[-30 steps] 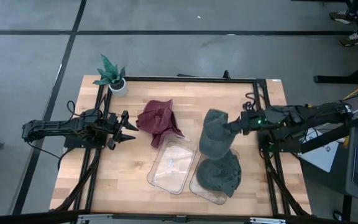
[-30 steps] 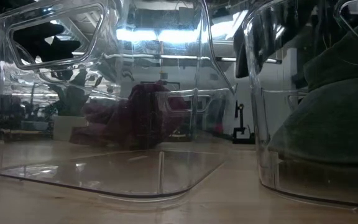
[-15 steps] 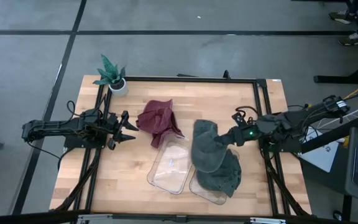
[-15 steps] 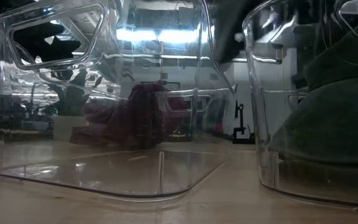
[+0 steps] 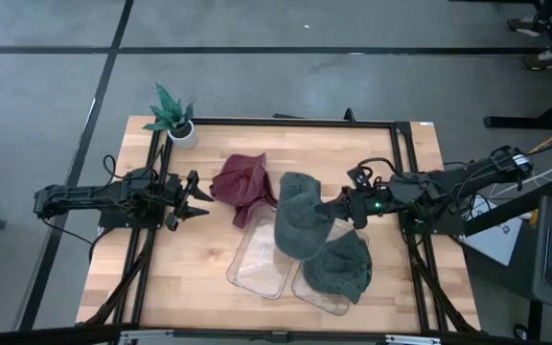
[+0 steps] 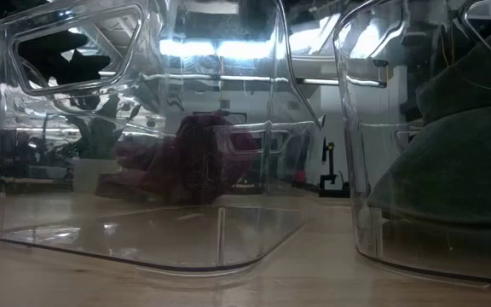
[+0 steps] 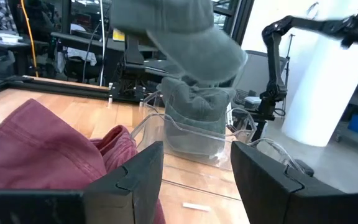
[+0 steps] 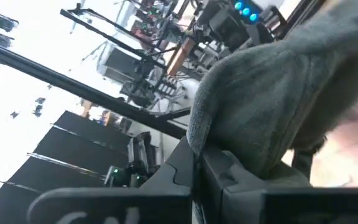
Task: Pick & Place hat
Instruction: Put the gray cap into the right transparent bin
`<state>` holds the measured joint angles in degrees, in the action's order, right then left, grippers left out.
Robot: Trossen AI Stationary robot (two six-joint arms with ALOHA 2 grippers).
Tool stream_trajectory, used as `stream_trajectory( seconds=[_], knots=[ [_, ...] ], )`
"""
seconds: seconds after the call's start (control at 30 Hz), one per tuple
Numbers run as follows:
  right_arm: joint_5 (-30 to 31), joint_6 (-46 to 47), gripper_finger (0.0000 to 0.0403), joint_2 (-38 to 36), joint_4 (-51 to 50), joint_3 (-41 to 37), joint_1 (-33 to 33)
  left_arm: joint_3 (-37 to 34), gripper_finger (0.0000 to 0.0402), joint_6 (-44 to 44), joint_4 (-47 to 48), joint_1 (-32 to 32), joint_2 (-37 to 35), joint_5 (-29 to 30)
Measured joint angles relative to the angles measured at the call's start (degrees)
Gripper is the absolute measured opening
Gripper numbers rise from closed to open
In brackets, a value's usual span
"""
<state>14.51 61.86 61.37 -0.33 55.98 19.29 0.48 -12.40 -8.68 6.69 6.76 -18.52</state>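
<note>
my two arms are dark, jointed and thin, with black cables looped along them; my right arm (image 5: 448,180) shows small green lights.

A: What sits on the wooden table (image 5: 199,259)?
B: Take the maroon hat (image 5: 244,184) as centre. A potted plant (image 5: 172,115) stands towards the far-left corner; two clear bins (image 5: 265,254) lie nearer the front, one holding a grey hat (image 5: 340,270).

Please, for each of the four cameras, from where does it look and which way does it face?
High: above, straight down; both arms, held grey hat.
Low: table height, through the empty clear bin; no arm clearly visible.
Left wrist: past the left gripper, toward the maroon hat.
Right wrist: right gripper pinching the grey hat.
Shared: high and left wrist show all three hats.
</note>
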Motion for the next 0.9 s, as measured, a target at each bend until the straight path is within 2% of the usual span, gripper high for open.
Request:
stream_trajectory(
  seconds=[0.1, 0.23, 0.33, 0.47, 0.63, 0.9],
  knots=[
    [1.0, -1.4, 0.0003, 3.5, -9.4, 7.9, 0.0, 0.0, 0.0184, 4.5, 2.5, 0.0, 0.0, -0.1],
    [4.1, -0.3, 0.0003, 8.2, -28.3, 20.6, 0.2, 0.0, 0.0184, 7.5, 3.5, 0.0, 0.0, 0.0],
    [9.1, 4.0, 0.0003, 11.3, -40.2, 28.9, 1.8, 0.0, 0.0184, 7.6, 3.4, 0.0, 0.0, 0.0],
    [16.1, 11.6, 0.0003, 14.4, -50.2, 37.2, 5.1, 0.0, 0.0184, 7.6, 3.3, 0.0, 0.0, 0.0],
    [21.3, 23.0, 0.0003, 18.0, -58.2, 42.8, 9.5, 0.0, 0.0184, 7.7, 3.3, 0.0, 0.0, 0.0],
    [21.3, 40.9, 0.0003, 22.8, -65.1, 44.4, 14.0, 0.0, 0.0184, 13.1, 2.9, 0.0, 0.0, 0.8]
  ],
)
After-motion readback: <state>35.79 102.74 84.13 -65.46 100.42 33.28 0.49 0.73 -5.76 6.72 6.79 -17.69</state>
